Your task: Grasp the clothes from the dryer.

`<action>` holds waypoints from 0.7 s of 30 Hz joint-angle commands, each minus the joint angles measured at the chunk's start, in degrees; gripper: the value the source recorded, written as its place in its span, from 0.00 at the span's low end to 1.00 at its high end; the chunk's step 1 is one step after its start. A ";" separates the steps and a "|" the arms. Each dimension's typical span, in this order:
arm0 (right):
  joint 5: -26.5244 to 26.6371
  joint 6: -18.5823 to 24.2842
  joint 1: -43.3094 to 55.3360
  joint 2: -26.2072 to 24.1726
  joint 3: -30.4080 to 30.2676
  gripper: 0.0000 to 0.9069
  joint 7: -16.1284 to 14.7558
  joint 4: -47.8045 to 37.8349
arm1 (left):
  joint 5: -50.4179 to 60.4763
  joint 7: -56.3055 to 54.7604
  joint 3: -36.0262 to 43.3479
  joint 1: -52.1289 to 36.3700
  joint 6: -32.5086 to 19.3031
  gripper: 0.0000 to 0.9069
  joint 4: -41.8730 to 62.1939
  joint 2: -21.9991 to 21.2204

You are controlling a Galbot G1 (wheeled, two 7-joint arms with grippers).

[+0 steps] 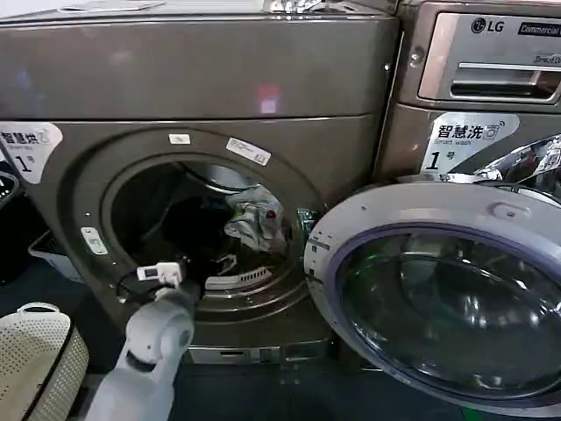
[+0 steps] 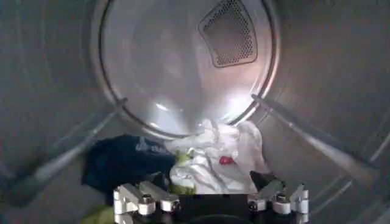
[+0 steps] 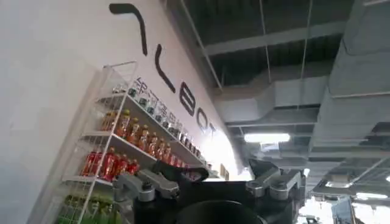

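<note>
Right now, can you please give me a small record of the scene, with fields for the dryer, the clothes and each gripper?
dryer: bronze-grey front-loader, door swung open to the robot's right
clothes: whitish garment with red mark low in the drum, dark navy one beside it, a bit of yellow-green between them
left gripper: inside the drum, open, just short of the clothes, holding nothing
right gripper: open, empty, aimed up toward a ceiling and a shelf of bottles
basket: white, perforated, on the floor at the robot's left
</note>
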 commanded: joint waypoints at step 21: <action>0.02 0.07 0.88 -0.21 -0.61 1.00 -0.76 0.01 | 5.61 2.42 4.42 -28.57 -7.81 1.00 38.38 -6.67</action>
